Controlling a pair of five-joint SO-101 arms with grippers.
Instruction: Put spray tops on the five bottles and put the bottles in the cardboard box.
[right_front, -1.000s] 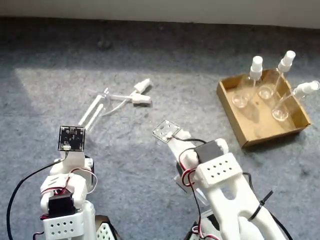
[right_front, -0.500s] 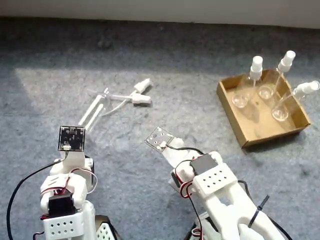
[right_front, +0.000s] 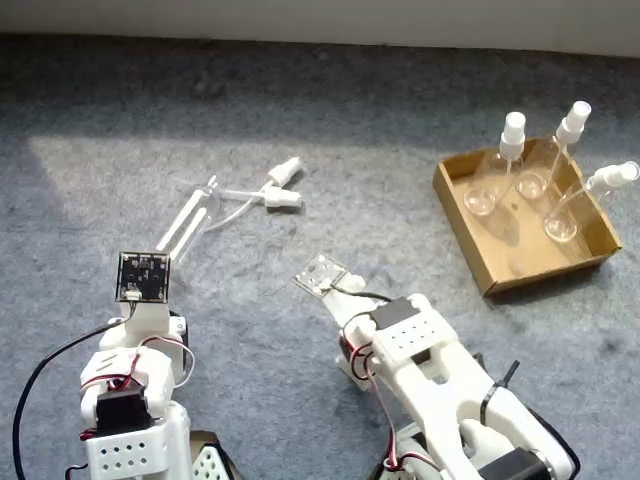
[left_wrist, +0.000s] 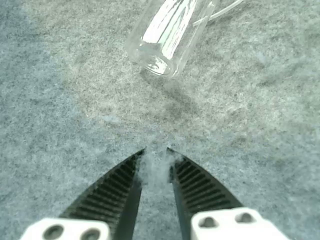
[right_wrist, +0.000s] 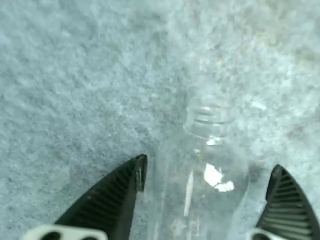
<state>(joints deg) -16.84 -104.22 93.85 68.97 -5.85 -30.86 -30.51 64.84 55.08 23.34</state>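
The right gripper (right_wrist: 208, 164) has its black ribbed jaws spread wide, and a clear plastic bottle (right_wrist: 200, 185) with a bare threaded neck lies between them, the neck reaching out past the fingertips. One jaw is at the bottle's wall or just beside it and the other stands apart from it, so nothing is clamped yet. The step in hand looks like the grasp of this bottle. To do it well, centre the body between the jaws first, since closing from an offset would likely roll the round, slick wall sideways over the grey carpet (right_front: 400, 120). Close on the straight body behind the shoulder, not on the threads, which must stay free for a top. Squeeze gently, because thin plastic may buckle.

The left gripper (left_wrist: 156, 152) is empty, its jaws almost together with a slim gap. Ahead of its tips a second clear bottle (left_wrist: 170, 32) lies on its side, base towards the jaws, and two white spray tops (right_front: 285, 171) lie beyond it. Off to the right gripper's outer side, well apart, the brown cardboard box (right_front: 460, 232) holds three capped bottles (right_front: 497, 165), so two seem left to do
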